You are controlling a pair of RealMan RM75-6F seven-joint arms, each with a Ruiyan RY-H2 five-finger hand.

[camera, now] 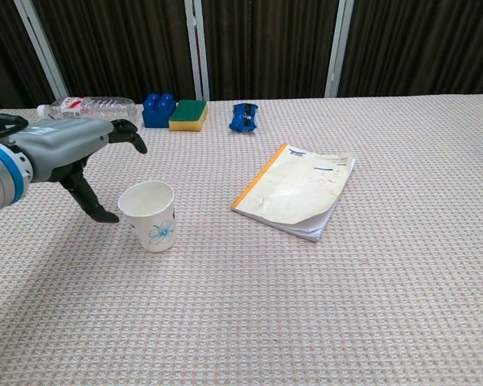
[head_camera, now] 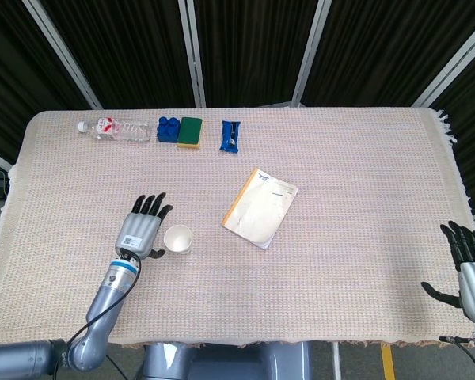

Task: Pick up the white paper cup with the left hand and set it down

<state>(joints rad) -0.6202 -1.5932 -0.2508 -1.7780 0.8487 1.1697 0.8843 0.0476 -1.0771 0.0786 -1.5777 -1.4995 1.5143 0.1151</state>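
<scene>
White paper cup [camera: 149, 215] stands upright left of the table's [head_camera: 364, 198] middle, toward the near edge. Largest on the table is the notebook [head_camera: 260, 207], near its centre. Left hand [head_camera: 142, 228] hovers just beside the cup, fingers spread, holding nothing. Right hand [head_camera: 473, 267] sits off the near right corner, fingers apart.

Background items on beige woven tablecloth [head_camera: 356, 182]

Far edge row: clear plastic water bottle [head_camera: 114, 128] lying on side, blue toy block [head_camera: 169, 129] touching green-yellow sponge [head_camera: 191, 132], blue wrapped packet [head_camera: 230, 135]. Mid-table: orange-spined notebook [head_camera: 260, 207], lying flat, angled.
</scene>
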